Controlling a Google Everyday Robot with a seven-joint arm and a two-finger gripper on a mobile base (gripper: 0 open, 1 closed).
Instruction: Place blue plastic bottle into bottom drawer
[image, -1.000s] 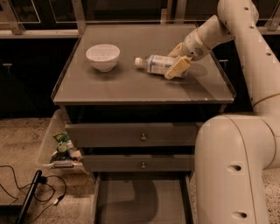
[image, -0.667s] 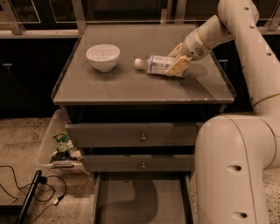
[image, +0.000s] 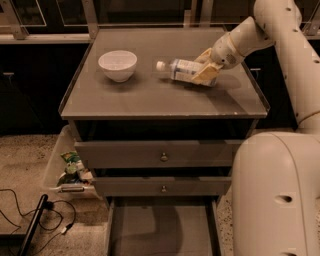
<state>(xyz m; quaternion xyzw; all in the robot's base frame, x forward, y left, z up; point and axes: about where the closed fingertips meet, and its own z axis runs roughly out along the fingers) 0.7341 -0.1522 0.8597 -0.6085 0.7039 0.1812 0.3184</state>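
Blue plastic bottle lies on its side on the right half of the tabletop. It sits about midway between the back edge and the front, with its white cap pointing toward the left edge. The gripper is at the bottle's far end, about midway along the tabletop's right side. Its tan jaws are closed narrowly on the blue plastic bottle, one above and one below. They cover the base of the bottle, so the label shows only in part. The bottle may be tipped slightly off the surface at the gripped end, though from here I cannot be sure.

A white bowl stands upright toward the back left corner, well apart from the bottle's cap. The white arm reaches in from beyond the right edge, and its upper part is cut off at the top.

Below the front edge, two upper drawers are pushed in. The bottom drawer is pulled out with its grey floor showing. Its front is cut off below, and the robot's big white body stands clear of its right side. On the floor to the left sit a clear bin of jumbled items, hard to make out, and some cables.
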